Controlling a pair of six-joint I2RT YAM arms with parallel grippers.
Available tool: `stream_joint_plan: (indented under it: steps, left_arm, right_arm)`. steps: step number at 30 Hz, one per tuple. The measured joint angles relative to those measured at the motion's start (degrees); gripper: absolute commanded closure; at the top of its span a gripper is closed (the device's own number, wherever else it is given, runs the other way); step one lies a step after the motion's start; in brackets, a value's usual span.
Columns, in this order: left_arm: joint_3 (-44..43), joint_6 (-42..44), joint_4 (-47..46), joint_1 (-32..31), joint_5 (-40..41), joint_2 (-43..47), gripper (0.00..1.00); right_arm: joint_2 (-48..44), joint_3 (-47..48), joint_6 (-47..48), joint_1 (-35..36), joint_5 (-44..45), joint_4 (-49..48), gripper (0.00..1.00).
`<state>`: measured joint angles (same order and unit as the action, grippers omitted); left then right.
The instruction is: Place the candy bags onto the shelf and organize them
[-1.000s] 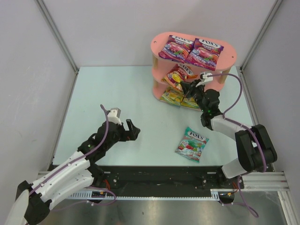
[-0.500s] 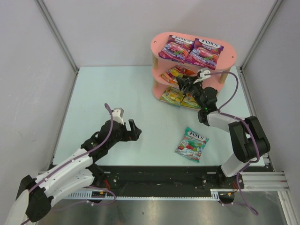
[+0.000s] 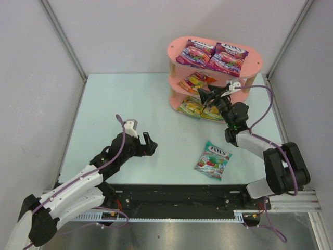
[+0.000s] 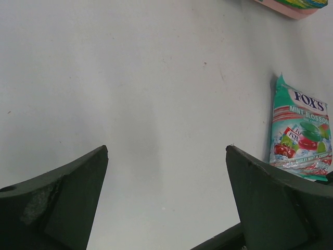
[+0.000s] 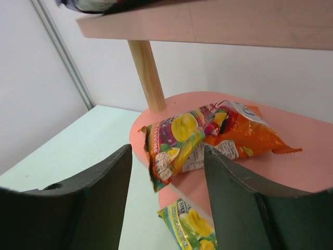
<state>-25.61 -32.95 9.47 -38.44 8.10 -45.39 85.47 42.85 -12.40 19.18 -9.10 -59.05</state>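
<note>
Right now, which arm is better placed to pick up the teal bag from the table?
Probably left: the left gripper is open, empty, low over the table, and faces the teal bag. The right gripper is up at the shelf's middle tier.

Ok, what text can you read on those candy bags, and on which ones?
"FOX'S": teal bag on the table.
"MINT BLOSSOM": same bag, under the brand; smaller print blurred.
"FOX'S": each of the two purple bags on the shelf, top board.
The orange bag and yellow-green bags: print unreadable.
</note>
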Motion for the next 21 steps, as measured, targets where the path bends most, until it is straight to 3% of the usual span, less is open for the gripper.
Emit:
stream_joint_plan:
  steps: [6,9,14,21]
  left_arm:
    - [0.00,0.04,-0.39,0.02,-1.38,0.00,0.00]
    - [-0.13,1.38,-2.19,0.00,-4.85,-0.74,0.00]
    - [-0.94,3.32,-6.91,-0.72,-11.47,-5.86,0.00]
    - [-3.72,4.61,-12.76,-6.05,-16.13,-16.06,0.01]
  right_arm:
    - [-10.34,-8.22,-1.79,-0.15,0.07,2.62,0.38]
    - [-18.56,-10.54,-4.72,0.57,1.81,12.04,0.39]
    - [-37.51,-10.56,-13.75,5.64,13.40,37.70,0.33]
    - [-51.67,-11.69,-34.12,18.21,32.00,78.23,0.28]
